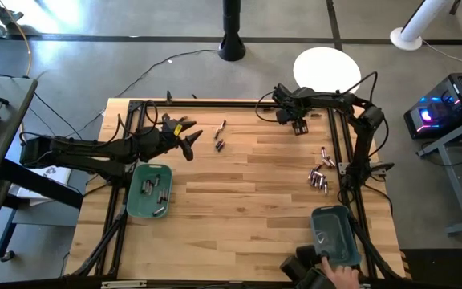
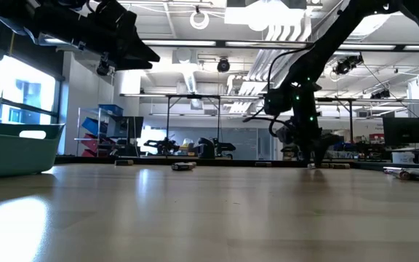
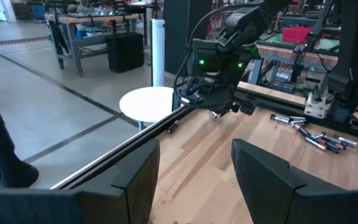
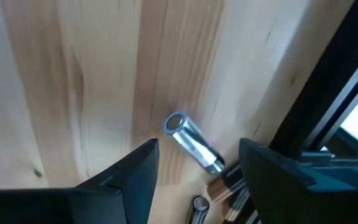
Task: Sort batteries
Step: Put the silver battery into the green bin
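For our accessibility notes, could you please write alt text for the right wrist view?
The right gripper hangs open just above the pale wooden table, its two dark fingers either side of a small silvery-grey cylindrical battery lying on the boards. The ends of more batteries show below it, near the black frame rail along the table's edge.

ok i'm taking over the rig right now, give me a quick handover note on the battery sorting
Left gripper: open, empty, raised near the green bin.
Right gripper: open, low at the table's far edge, directly over a silvery battery lying on the wood; not gripped yet.
Done: several batteries lie in the green bin; a few in the teal bin, where a person's hand rests at the near edge.
Left: a cluster of loose batteries by the right rail, a few at far centre, plus those under the right gripper.
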Available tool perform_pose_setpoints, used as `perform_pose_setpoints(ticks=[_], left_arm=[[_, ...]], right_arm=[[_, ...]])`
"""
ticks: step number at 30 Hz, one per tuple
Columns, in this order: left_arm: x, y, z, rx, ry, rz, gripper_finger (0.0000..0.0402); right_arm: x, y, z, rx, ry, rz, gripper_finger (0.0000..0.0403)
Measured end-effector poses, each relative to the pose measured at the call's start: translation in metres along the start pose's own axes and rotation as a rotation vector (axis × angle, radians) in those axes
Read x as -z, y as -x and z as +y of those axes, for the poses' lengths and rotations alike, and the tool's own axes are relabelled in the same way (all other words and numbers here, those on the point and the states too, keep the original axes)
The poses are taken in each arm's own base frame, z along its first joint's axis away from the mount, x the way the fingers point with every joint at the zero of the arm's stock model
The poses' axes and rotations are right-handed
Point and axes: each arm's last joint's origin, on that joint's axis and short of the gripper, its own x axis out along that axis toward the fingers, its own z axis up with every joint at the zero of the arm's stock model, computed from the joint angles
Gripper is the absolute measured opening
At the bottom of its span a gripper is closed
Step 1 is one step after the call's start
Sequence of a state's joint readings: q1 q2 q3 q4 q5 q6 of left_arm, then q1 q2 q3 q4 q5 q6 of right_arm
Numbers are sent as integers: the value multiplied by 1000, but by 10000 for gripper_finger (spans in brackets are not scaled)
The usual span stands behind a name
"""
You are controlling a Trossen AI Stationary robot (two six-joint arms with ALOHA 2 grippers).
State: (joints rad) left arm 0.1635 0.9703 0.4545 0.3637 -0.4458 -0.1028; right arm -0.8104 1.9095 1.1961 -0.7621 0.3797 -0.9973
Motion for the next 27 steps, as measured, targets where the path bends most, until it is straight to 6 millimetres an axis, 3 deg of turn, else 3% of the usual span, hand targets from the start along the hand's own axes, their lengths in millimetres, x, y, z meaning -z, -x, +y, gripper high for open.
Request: perform_pose_setpoints(ticks=[9, 21, 27], left_arm=[[0, 0, 0, 0, 2, -1, 195], [0, 0, 0, -1, 3, -3, 195], [-2, 0, 0, -7, 10, -18, 195]], right_arm=[[0, 0, 1, -13, 162, -8, 176], [-9, 4, 6, -1, 271, -25, 11], [-20, 12, 9, 26, 256, -83, 2]])
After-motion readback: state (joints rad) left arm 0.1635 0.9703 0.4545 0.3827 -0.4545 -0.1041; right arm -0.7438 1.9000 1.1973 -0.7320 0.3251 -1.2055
